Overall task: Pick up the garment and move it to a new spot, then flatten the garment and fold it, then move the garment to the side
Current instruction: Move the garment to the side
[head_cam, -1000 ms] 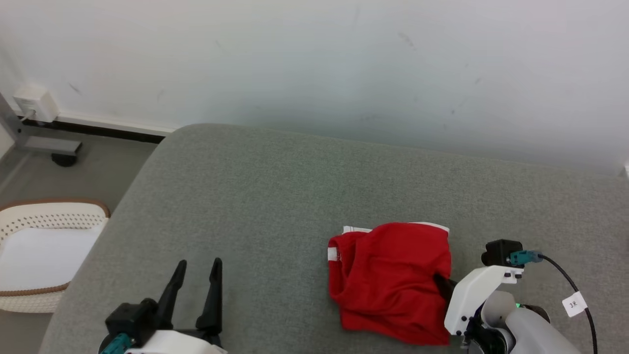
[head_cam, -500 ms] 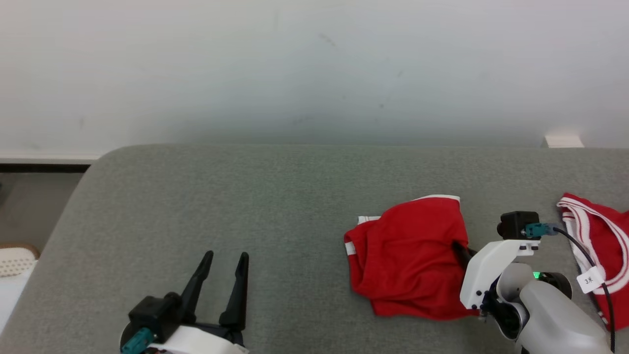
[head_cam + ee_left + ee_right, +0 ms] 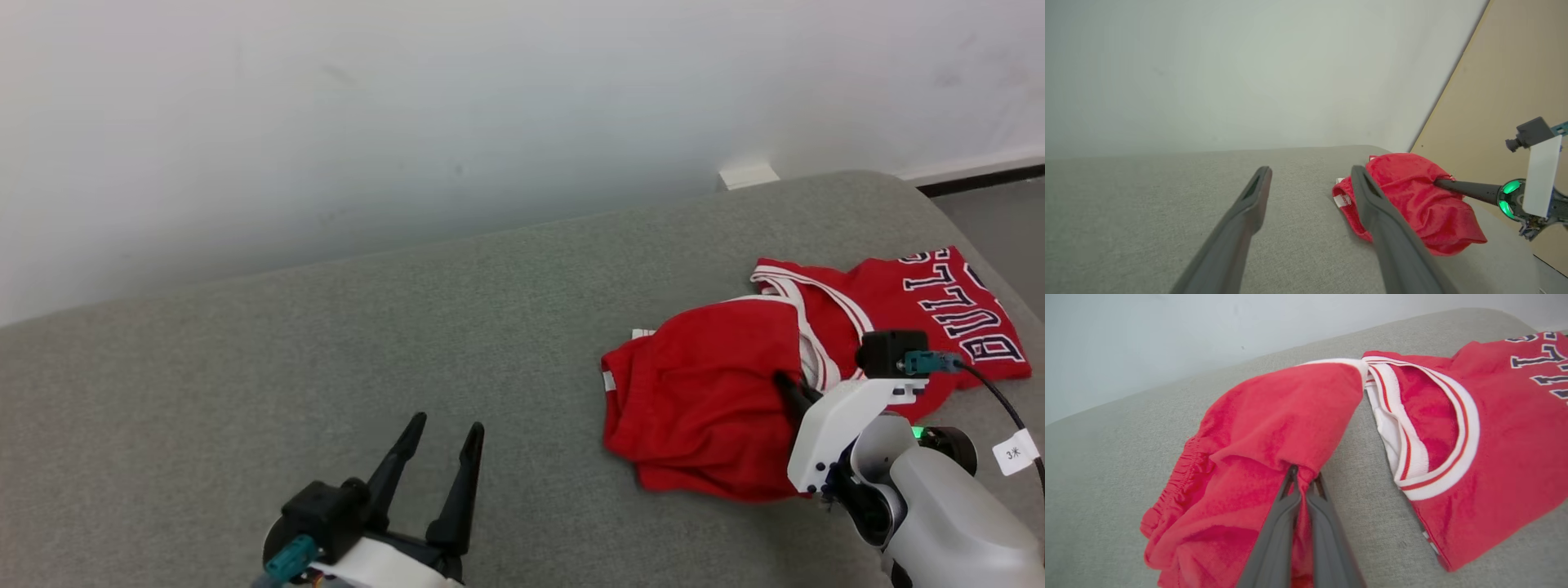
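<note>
Head view, from largest to smallest: a plain pale wall (image 3: 408,122), lightly scuffed, runs across the back. Below it a grey fabric-covered surface (image 3: 245,367) with a rounded corner fills the lower part. Past that corner a patch of grey floor (image 3: 1008,220) shows, edged by a dark skirting strip (image 3: 980,181). In the left wrist view a tan panel (image 3: 1506,102) stands beyond the surface's far end.

Two red pieces of clothing lie on the right part of the surface. A red jersey (image 3: 898,302) with white and red trim lies spread out near the corner. It carries dark, white-edged block letters; B, U, L, L can be read, with a further letter partly cut by a fold. Touching its neckline, on the side toward the middle, the red shorts (image 3: 702,400) lie bunched, with a gathered waistband and small white patches at the hem. One fold of them is pulled up off the surface.

The right fingers (image 3: 790,388) are clenched on that raised fold, with cloth pinched between the tips in the right wrist view (image 3: 1290,506). The left fingers (image 3: 465,478) are spread apart and empty over bare grey fabric, well apart from the shorts.

A small white label (image 3: 1012,452) hangs on the right wrist's black cable (image 3: 992,396); it shows a "3" and a second mark too small to read.
</note>
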Robot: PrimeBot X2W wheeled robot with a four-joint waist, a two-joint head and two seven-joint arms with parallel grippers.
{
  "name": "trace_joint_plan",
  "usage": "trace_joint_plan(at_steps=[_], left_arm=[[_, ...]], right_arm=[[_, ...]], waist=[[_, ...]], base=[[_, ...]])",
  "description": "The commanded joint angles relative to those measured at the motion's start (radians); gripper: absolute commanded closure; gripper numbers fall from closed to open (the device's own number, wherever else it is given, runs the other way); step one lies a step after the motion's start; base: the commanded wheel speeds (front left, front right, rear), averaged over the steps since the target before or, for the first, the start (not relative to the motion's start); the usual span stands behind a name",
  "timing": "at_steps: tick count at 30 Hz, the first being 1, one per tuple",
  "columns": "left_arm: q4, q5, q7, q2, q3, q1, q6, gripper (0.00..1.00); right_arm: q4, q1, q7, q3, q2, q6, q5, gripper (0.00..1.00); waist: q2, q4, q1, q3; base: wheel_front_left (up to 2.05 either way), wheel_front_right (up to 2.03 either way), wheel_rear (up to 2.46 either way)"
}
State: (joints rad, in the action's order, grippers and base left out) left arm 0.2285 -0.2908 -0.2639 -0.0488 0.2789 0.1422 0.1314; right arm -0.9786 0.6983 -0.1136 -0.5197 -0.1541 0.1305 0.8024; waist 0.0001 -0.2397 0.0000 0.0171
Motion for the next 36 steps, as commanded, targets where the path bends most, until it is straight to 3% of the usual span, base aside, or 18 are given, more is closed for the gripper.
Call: trace_joint_plan(at_steps=[1, 11, 20, 25, 29, 36], left_arm=[[0.004, -0.008, 0.0, -0.004, 0.01, 0.016, -0.002, 0.0], [0.017, 0.013, 0.0, -0.009, 0.052, 0.061, -0.002, 0.0], [0.014, 0.019, 0.0, -0.038, 0.053, 0.1, -0.002, 0.0], [0.009, 0.02, 0.0, -0.049, 0.05, 0.114, -0.002, 0.0], [0.006, 0.022, 0.0, -0.058, 0.047, 0.124, -0.002, 0.0], [-0.003, 0.026, 0.0, -0.067, 0.059, 0.172, -0.002, 0.0]], right_arm=[[0.009, -0.009, 0.004, 0.002, -0.008, 0.0, 0.005, 1.0], [0.056, 0.04, -0.01, -0.008, -0.084, 0.0, -0.034, 1.0], [0.14, 0.147, -0.083, -0.033, -0.282, 0.0, -0.124, 1.0], [0.203, 0.159, -0.123, -0.026, -0.411, 0.0, -0.159, 1.0], [0.242, 0.142, -0.148, -0.036, -0.479, 0.0, -0.19, 1.0], [0.17, 0.156, -0.129, -0.004, -0.507, -0.001, -0.234, 1.0]], waist=[[-0.0001, -0.04, 0.0, 0.021], [-0.0001, -0.021, 0.0, 0.096], [-0.0001, 0.035, 0.0, 0.203], [-0.0001, 0.053, 0.0, 0.247], [-0.0001, 0.055, 0.0, 0.278], [-0.0001, 0.068, 0.0, 0.345]], base=[[0.0, 0.0, 0.0], [0.0, 0.0, 0.0], [0.0, 0.0, 0.0], [0.0, 0.0, 0.0], [0.0, 0.0, 0.0], [0.0, 0.0, 0.0]])
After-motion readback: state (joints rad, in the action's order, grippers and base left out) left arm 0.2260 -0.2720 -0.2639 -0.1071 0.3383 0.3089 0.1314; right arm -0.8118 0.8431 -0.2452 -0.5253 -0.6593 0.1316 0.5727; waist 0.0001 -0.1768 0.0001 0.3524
